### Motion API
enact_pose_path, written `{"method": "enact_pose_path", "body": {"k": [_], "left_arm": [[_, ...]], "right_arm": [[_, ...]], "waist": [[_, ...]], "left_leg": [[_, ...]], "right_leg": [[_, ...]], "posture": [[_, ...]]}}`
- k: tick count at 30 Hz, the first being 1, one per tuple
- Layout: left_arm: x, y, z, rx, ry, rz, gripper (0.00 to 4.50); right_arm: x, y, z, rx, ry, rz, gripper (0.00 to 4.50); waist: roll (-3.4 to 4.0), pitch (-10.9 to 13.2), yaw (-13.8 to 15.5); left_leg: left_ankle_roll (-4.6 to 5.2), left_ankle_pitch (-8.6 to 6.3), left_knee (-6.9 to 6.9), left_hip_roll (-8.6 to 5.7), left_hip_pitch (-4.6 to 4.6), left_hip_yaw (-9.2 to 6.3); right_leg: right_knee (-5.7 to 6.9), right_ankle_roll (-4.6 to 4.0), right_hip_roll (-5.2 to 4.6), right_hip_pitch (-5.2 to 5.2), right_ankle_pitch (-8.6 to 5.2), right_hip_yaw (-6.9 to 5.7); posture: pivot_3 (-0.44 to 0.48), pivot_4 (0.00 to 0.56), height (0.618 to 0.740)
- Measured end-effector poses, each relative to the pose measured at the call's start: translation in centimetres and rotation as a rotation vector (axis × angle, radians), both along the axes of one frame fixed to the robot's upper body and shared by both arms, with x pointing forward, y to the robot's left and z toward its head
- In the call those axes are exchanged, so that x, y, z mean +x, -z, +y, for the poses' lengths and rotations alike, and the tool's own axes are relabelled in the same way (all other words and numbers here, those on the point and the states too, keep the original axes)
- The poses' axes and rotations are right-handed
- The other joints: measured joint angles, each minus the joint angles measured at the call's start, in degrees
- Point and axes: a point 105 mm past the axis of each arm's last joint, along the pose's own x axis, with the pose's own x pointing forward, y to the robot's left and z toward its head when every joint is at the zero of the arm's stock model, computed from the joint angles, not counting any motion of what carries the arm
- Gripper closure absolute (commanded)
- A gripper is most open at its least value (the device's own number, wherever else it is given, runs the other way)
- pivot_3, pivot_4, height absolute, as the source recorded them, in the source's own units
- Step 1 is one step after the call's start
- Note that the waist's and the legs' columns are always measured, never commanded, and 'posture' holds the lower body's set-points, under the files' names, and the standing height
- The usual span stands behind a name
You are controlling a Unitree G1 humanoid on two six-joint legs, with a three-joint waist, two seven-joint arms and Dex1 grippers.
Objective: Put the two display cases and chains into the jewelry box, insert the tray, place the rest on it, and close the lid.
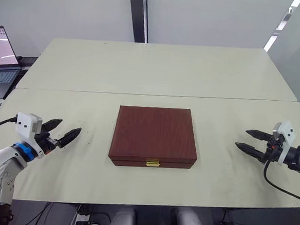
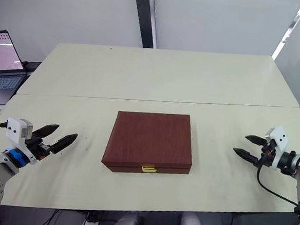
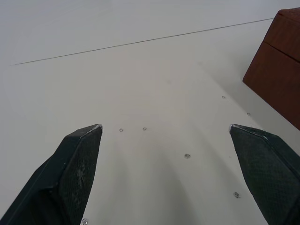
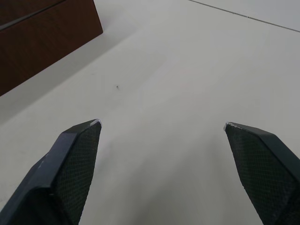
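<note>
Centrally, near the table's (image 1: 157, 82) front edge, the jewelry box (image 1: 154, 135) sits lid-shut; left gripper (image 1: 65, 130) and right gripper (image 1: 249, 140) hover spread, empty, beside the side edges.

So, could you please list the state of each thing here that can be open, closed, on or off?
jewelry box: closed, flat on the table.
lid: down.
gold clasp: sits across the seam at the front; whether it is latched cannot be told.
left gripper: open, empty.
right gripper: open, empty.
laptop: open, screen lit.
</note>
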Motion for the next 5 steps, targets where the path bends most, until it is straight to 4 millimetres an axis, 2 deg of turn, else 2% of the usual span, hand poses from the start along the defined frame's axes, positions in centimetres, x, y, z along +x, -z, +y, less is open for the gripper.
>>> {"method": "enact_pose_path", "body": {"k": [5], "left_arm": [[-0.23,0.26,0.64,-0.004,-0.011,0.029,0.00]], "right_arm": [[-0.12,0.03,0.01,0.010,0.001,-0.002,0.04]], "waist": [[0.00,0.0,0.0]], "left_leg": [[0.00,0.00,0.00,0.00,0.00,-0.01]], "right_leg": [[0.00,0.00,0.00,0.00,0.00,-0.01]], "posture": [[0.000,0.150,0.740]]}}
